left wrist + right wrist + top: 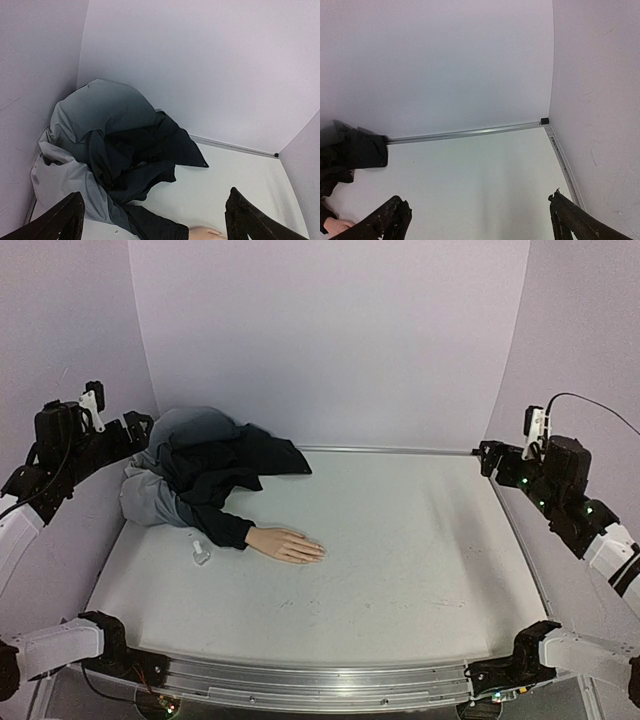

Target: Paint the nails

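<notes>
A pale peach mannequin hand (288, 544) lies flat on the white table, fingers pointing right, coming out of a dark sleeve (225, 528). Its nails (319, 552) are at the fingertips and too small to make out. My left gripper (140, 426) is raised at the far left above the clothing and stands open and empty (155, 222). In the left wrist view only the wrist end of the hand (205, 233) shows, at the bottom edge. My right gripper (486, 454) hangs open and empty (480, 222) near the far right corner. A sliver of the hand (334, 227) appears at that view's lower left.
A heap of black and grey clothing (200, 465) fills the far left corner. A small clear bottle (201, 555) lies on the table just left of the sleeve cuff. Lilac walls enclose the table on three sides, and a metal rail (300, 685) runs along the near edge.
</notes>
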